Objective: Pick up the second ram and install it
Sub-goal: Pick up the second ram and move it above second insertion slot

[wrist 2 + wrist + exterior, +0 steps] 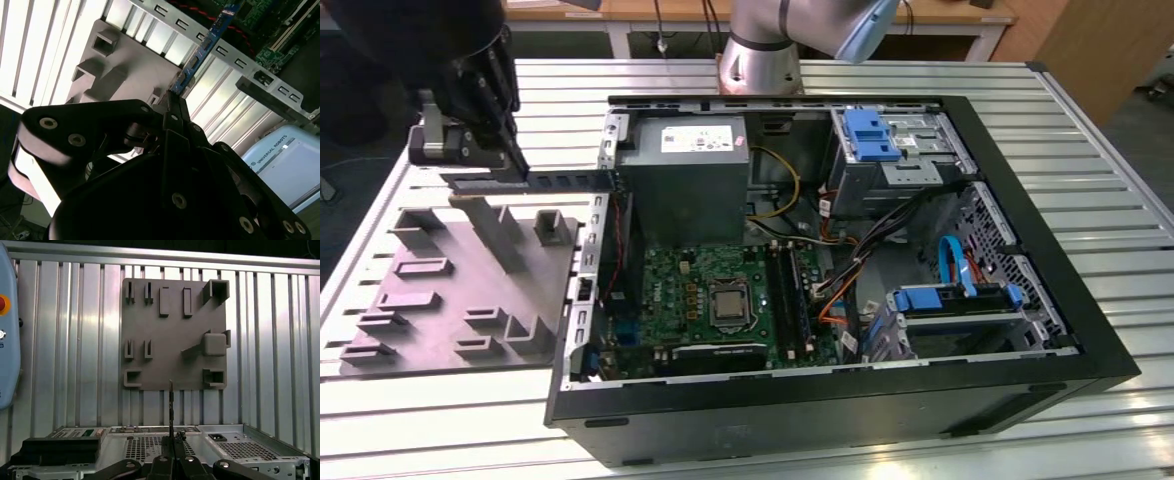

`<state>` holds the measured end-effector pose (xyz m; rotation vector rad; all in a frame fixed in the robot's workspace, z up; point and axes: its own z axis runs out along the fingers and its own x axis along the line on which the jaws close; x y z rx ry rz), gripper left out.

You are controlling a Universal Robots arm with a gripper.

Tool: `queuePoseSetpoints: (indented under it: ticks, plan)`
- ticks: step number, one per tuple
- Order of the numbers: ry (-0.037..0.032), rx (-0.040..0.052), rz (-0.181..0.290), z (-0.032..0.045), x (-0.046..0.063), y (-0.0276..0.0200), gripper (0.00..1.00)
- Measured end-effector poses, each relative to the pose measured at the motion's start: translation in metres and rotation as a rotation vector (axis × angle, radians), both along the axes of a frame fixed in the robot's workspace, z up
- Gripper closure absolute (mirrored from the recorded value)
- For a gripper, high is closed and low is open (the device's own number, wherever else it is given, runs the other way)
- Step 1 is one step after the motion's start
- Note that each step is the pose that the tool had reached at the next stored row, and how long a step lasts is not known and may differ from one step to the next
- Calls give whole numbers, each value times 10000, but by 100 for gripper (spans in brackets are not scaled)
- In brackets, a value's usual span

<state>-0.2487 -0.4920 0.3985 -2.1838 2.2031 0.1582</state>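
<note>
The second ram is a thin blue-green stick, and my gripper is shut on the middle of it. In the first wrist view the second ram shows edge-on, rising from the gripper toward the grey holder tray. In the exterior view my gripper hangs over the far edge of the grey tray, just outside the open computer case's wall on that view's left. The black memory slots lie on the green motherboard inside the case.
Inside the case are a grey power supply, blue-tabbed drive cages and loose cables. The arm's base stands behind the case. A light blue pendant lies on the slatted metal table.
</note>
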Motion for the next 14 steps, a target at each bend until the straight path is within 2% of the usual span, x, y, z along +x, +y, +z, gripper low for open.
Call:
queuePoseSetpoints:
  ticks: [7, 14]
  plan:
    - [7, 1, 0, -1, 174, 0, 89]
    - [22, 1, 0, -1, 398, 0, 89]
